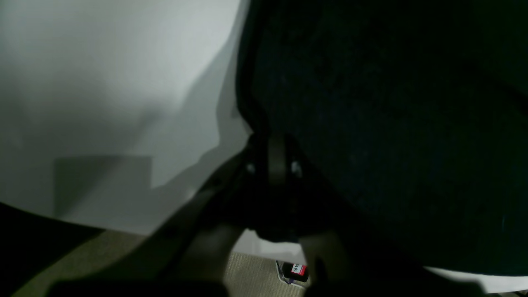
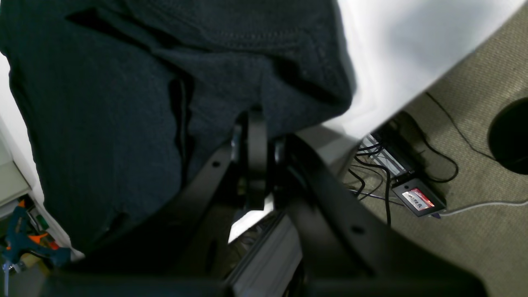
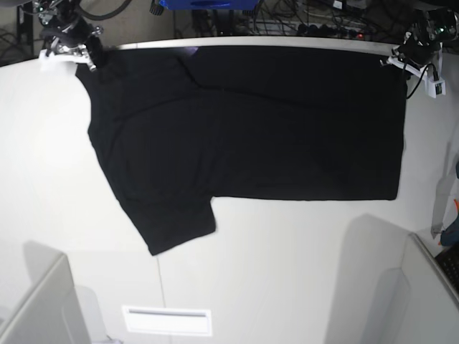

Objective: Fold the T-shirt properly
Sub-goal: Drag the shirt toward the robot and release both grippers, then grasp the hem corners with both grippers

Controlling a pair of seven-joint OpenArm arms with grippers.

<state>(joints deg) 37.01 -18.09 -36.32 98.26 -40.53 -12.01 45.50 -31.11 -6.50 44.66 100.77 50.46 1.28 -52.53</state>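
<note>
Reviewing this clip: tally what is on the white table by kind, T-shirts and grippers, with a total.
T-shirt, black, folded in half lengthwise: 1
Grippers, shut on the T-shirt's far edge, right gripper and left gripper: 2
Total: 3

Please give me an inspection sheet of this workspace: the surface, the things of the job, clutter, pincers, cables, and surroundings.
Surface: white table, bare in front of the shirt.
Job's things: black T-shirt lies folded in half lengthwise along the far edge, one sleeve pointing toward the near side; print not visible.
Clutter: nothing seen on the table.
Pincers: left pincer shut on the T-shirt at one far corner; right pincer shut on the T-shirt at the other far corner.
Cables: black cables on the floor beside a small box.
Surroundings: beige carpet; blue-orange glue gun below the table edge.
</note>
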